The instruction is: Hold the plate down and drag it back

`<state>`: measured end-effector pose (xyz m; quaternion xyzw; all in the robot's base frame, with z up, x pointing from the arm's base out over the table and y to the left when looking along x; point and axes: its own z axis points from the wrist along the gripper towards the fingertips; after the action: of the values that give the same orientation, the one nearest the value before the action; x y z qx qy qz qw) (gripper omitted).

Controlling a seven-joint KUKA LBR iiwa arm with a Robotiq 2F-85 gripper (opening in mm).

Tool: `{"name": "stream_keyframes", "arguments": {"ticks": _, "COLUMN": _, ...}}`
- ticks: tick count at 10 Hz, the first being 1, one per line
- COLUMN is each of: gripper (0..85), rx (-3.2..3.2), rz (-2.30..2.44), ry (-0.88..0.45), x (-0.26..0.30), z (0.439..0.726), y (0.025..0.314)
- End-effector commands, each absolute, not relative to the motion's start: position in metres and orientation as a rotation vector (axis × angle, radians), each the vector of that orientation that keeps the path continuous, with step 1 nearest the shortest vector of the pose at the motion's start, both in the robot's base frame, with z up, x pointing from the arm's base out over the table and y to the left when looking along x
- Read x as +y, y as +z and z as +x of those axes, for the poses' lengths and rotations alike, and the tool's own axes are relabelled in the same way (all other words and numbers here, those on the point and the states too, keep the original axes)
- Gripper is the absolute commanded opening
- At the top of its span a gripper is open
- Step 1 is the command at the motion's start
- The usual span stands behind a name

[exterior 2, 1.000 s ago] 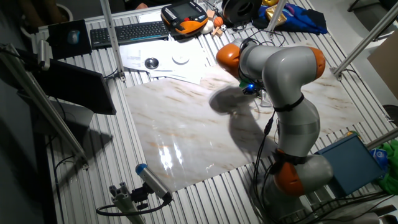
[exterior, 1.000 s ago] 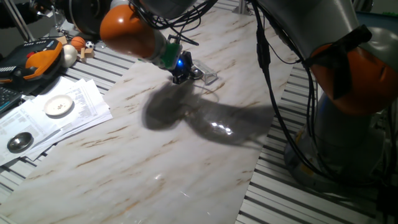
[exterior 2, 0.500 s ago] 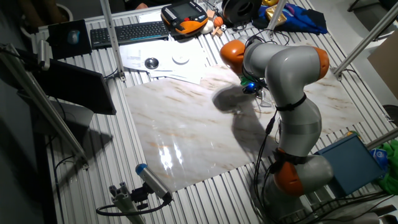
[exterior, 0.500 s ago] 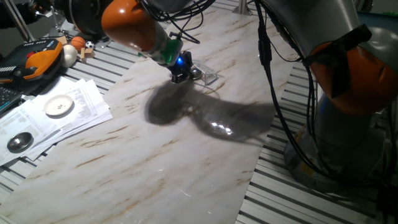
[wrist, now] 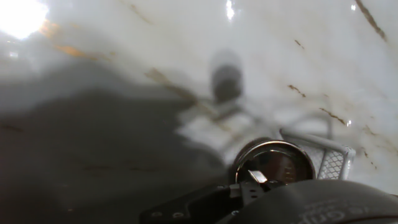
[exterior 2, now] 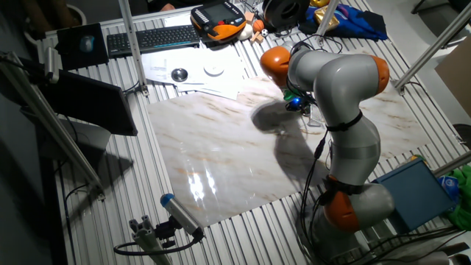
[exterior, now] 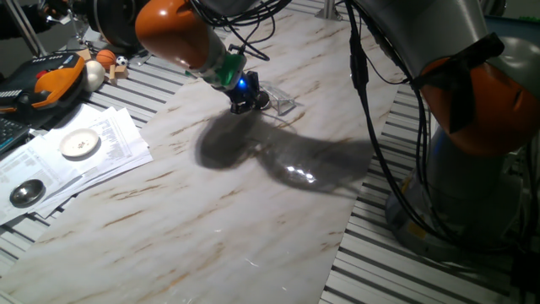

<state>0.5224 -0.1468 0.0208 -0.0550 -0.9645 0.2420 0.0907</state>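
The plate [wrist: 283,163], a small dark grey disc with a shiny rim, shows best in the hand view, lying on the marble board right under the hand. It touches the clear plastic wedge stand [wrist: 326,163]. My gripper [exterior: 245,104] is low over the far part of the board next to that stand [exterior: 285,105], its fingers together in one dark tip pressed down where the plate lies. In both fixed views the gripper [exterior 2: 296,105] partly hides the plate. In the hand view the gripper [wrist: 258,180] is a dark mass at the plate's near edge.
The marble board [exterior: 211,219] lies on a slatted table. Papers at the left carry a white dotted disc [exterior: 80,144] and another small dark disc [exterior: 26,193]. An orange pendant [exterior: 51,80], balls and a keyboard [exterior 2: 151,38] stand at the back. The robot's base [exterior: 472,169] is at the right.
The arm's orange joint has risen and shifted a little toward the far side. The gripper tip has stayed by the clear stand, moving only slightly.
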Motion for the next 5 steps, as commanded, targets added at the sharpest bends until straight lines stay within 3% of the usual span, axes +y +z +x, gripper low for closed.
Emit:
{"name": "stream_keyframes", "arguments": {"ticks": 1, "gripper": 0.0, "rx": -2.867, "rz": -0.168, "ry": 0.713, "x": -0.1455, "z": 0.5233, "y": 0.0213}}
{"name": "stream_keyframes", "arguments": {"ticks": 5, "gripper": 0.0, "rx": -2.869, "rz": -0.19, "ry": 0.677, "x": -0.1383, "z": 0.5259, "y": 0.0229}}
